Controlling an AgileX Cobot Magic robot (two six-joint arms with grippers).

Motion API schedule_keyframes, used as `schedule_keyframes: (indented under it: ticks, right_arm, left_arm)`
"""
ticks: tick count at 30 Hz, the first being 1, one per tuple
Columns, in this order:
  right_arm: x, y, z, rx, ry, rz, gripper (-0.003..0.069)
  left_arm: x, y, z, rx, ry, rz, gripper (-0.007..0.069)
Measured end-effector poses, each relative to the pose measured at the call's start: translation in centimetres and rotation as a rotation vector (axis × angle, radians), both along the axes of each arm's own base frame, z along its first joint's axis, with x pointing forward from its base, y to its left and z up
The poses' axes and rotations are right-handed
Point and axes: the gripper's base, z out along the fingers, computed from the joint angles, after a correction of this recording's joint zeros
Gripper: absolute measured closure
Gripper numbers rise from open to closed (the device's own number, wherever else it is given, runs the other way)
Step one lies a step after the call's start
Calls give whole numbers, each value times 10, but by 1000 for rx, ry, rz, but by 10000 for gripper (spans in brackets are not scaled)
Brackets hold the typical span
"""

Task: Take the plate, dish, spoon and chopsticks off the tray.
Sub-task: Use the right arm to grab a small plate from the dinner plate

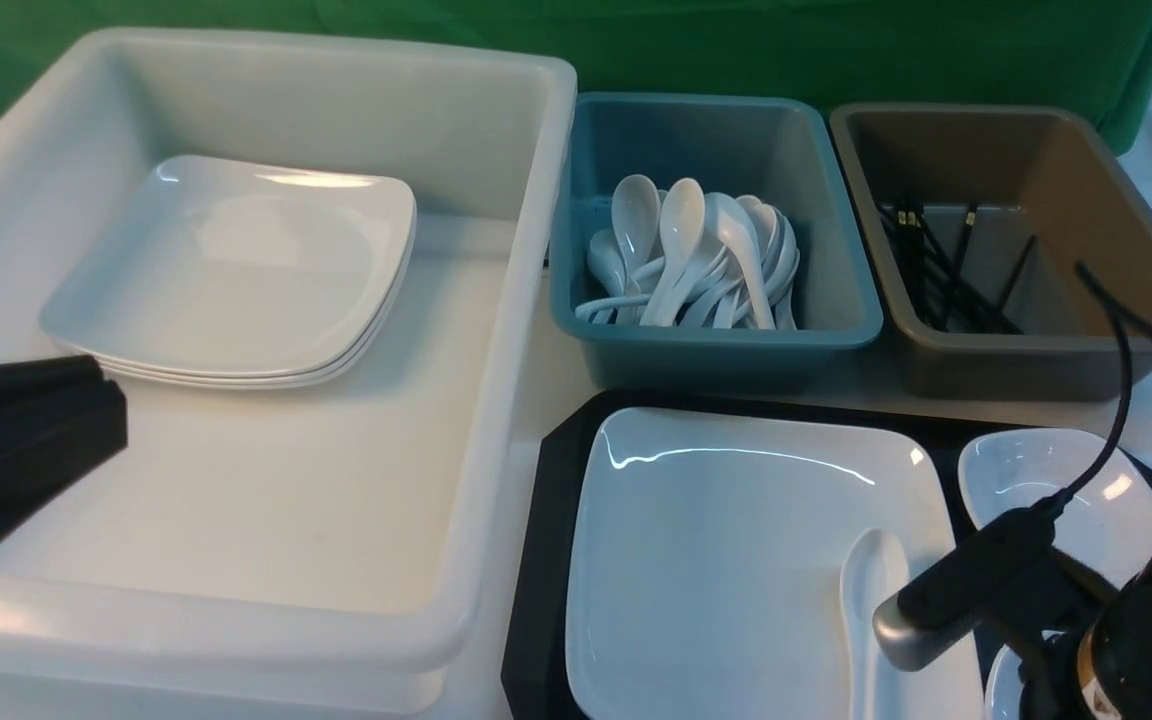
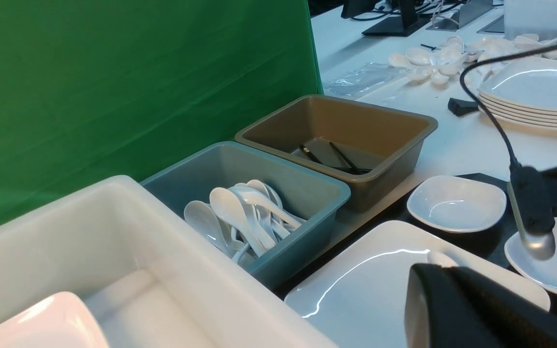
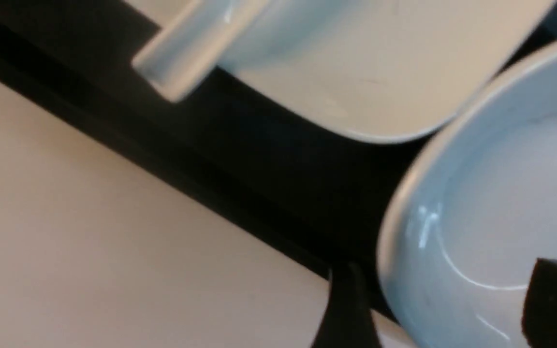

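Now | right gripper point(image 3: 445, 270) spread astride dish point(image 3: 501, 193) rim (front view hides this) | left gripper point(image 1: 111, 410) jaws shut | spoon point(image 1: 871, 590) on plate point(image 1: 726, 540)

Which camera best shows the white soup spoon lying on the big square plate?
The front view: the glossy white soup spoon shows its bowl and part of its handle on the large white square plate. The left wrist view shows only its tip; the right wrist view, a blurred handle end.
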Motion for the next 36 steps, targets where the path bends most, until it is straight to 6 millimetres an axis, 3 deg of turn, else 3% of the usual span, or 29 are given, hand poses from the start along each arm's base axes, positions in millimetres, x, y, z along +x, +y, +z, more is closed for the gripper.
schedule_keyframes:
  ticks: [11,19,24,29,34,36]
  right_arm:
    - [13,2,-35,-116,21,45,174]
    - [18,5,-47,-137,27,59,285]
    - [17,5,-48,-146,48,40,414]
    - [16,4,-41,-164,62,25,449]
    - [15,3,1,-112,-5,-16,587]
    - [13,3,13,-87,-17,-33,594]
  left_arm:
    - [0,0,0,0,0,0,603]
    - [0,0,0,0,0,0,603]
    - [0,0,0,0,0,0,603]
    - [0,0,0,0,0,0,603]
    - [0,0,0,0,0,0,603]
    - [0,0,0,1,-1,0,603]
